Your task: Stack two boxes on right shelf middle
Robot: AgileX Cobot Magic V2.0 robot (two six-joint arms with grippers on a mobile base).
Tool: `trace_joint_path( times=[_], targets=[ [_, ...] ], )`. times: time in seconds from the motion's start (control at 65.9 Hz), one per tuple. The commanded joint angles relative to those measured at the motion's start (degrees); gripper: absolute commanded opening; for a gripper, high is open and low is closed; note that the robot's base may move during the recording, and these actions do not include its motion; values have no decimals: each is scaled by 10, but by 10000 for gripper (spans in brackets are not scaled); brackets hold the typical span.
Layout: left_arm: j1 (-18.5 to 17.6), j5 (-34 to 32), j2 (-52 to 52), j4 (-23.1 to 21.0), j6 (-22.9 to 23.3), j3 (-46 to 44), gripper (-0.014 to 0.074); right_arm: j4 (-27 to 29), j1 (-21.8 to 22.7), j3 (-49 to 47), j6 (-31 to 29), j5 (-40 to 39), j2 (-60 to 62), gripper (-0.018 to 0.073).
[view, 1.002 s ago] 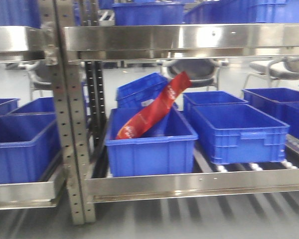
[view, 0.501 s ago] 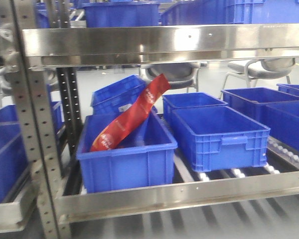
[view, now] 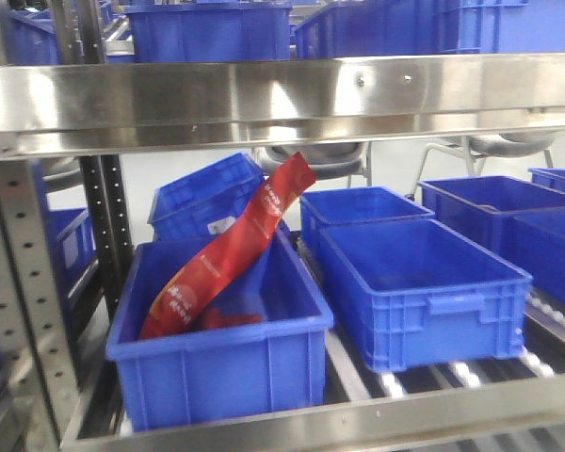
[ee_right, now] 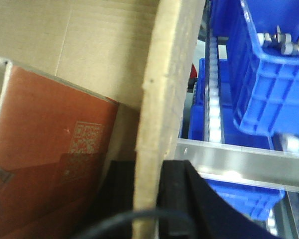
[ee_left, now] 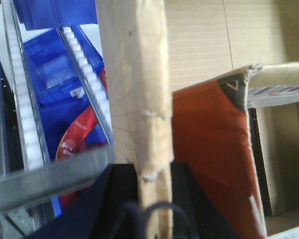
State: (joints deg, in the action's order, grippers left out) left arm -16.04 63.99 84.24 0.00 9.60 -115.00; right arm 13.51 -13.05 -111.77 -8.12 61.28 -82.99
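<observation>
— Which step is judged to be in hand?

— The carrying of one box to the rack. A cardboard box, brown and corrugated, is shown only in the wrist views and very close, so its whole shape cannot be made out.

— How is it held?

— The left gripper is clamped on the raw top edge of one wall, with a black finger pressed to each face. The right gripper is clamped in the same way on another wall, taken to be the opposite one. A red printed carton is seen inside the box.

— And the shelf?

— A steel shelf board with a broad shiny lip is shown across the top of the front view and is taken to be the target level. Beneath it, blue bins are ranged on a roller track, and a red pouch is leant in one of them. The box is not shown in that view, so its nearness to the lip cannot be told.

— What is called for next?

— The box is to be raised clear of the lip, kept level between both arms, carried inward and set down flat before either grip is eased. The second box is not seen in any view, so the stacking is judged not yet begun.
</observation>
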Motion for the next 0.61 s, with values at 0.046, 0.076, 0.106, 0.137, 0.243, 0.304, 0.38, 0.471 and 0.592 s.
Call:
trace_joint_path(
  times=[0.046, 0.076, 0.106, 0.137, 0.243, 0.304, 0.38, 0.471, 0.592],
  targets=[
    [4, -25, -10, 7, -2, -6, -111, -14, 3, -7, -6, -30, 8, -154],
    [4, -25, -10, 7, -2, -6, -111, -14, 3, -7, -6, -30, 8, -154],
    [4, -25, -10, 7, -2, -6, -111, -14, 3, -7, -6, -30, 8, -154],
    [4, -25, -10, 7, -2, -6, -111, -14, 3, -7, -6, -30, 8, -154],
    [4, -25, -10, 7, -2, -6, -111, -14, 3, -7, -6, -30, 8, -154],
    [4, -25, -10, 7, -2, -6, -111, -14, 3, -7, -6, -30, 8, -154],
    [4, -25, -10, 7, -2, -6, -111, -14, 3, -7, -6, -30, 8, -154],
    [4, -25, -10, 7, -2, -6, -111, -14, 3, -7, -6, -30, 8, -154],
    [4, -25, -10, 7, -2, -6, -111, -14, 3, -7, -6, -30, 8, -154]
  ],
)
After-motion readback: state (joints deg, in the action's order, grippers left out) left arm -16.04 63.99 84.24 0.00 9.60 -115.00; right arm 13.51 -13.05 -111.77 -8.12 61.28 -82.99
